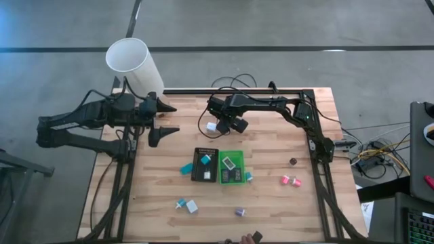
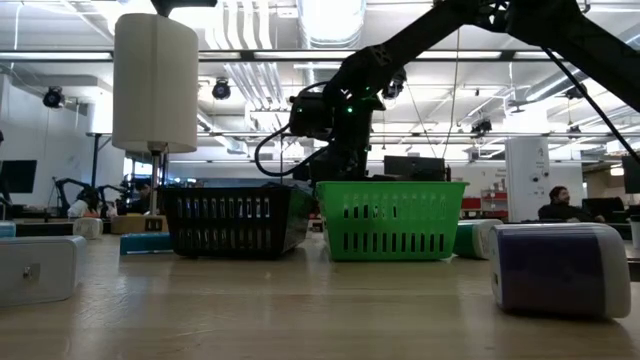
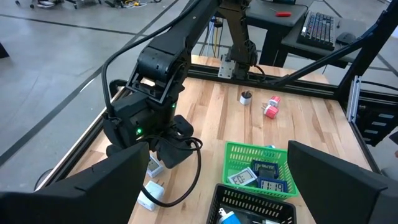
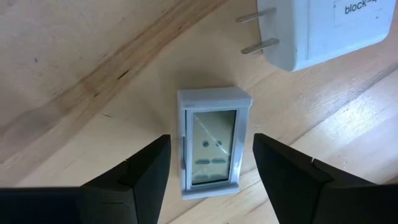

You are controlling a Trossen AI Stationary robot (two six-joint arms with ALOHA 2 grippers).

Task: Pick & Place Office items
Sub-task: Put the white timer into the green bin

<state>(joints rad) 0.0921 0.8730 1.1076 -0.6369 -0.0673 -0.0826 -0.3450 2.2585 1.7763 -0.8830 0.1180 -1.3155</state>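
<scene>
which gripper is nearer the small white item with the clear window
Right. The right gripper hovers directly over the white item, fingers open astride it; the left gripper waits farther away.

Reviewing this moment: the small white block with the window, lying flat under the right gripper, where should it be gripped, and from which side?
Grip the white block across its two long side edges, coming straight down from above. It lies flat on the table with its window up, so only the sides offer parallel faces. The right gripper already hangs open over it, a finger on either side. The plug adapter lies clear beyond one short end.

Wooden table (image 1: 271, 146), black tray (image 1: 205, 175), green tray (image 1: 232, 176), scattered office items (image 1: 290, 180)
</scene>
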